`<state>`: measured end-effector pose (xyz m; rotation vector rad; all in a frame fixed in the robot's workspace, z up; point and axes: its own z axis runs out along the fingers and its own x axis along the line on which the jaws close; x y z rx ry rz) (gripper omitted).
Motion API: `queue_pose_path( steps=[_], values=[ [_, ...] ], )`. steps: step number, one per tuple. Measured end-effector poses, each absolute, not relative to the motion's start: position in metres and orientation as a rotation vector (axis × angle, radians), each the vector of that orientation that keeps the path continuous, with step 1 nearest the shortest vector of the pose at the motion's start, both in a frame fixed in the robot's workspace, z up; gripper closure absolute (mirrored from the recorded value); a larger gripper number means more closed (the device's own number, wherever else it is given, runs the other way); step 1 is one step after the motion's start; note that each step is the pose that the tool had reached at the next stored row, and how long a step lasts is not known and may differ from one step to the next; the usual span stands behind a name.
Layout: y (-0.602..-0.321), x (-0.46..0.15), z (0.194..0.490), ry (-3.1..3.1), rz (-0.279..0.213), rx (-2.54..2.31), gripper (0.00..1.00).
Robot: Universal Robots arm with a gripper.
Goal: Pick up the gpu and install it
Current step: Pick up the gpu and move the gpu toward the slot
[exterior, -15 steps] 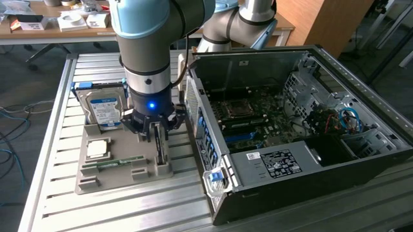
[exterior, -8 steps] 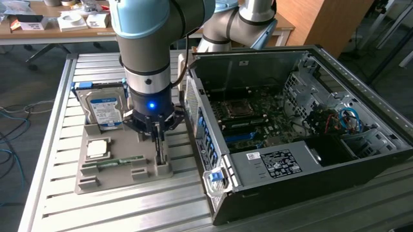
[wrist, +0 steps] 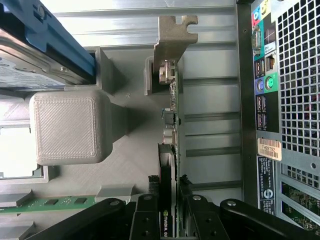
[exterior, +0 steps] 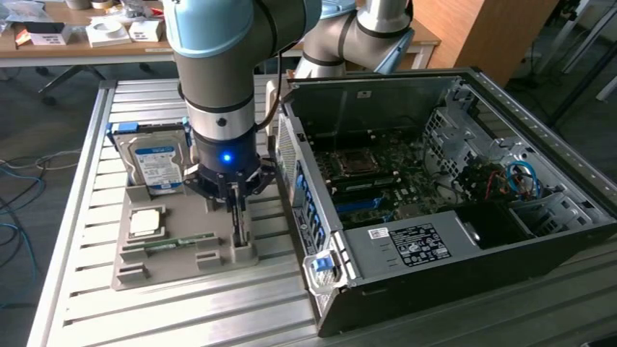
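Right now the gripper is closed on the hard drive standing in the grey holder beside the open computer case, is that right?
No: the gripper is closed on the gpu, not the hard drive, as the wrist view shows. The gpu stands in the grey holder beside the open computer case.

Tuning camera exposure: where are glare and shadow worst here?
Wrist view: the table slats glare near white; the grey block shades the tray beside the gpu. Exterior view: the computer case dark inside, a blue lamp glowing on the arm.
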<state>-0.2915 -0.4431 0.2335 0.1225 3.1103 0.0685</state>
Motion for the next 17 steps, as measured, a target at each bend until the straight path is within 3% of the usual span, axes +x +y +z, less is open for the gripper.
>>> queue_pose_path(
  steps=[17],
  values=[
    [-0.4430, -0.2916, 0.2400, 3.112, 0.069, 0.095, 0.74]
  ],
)
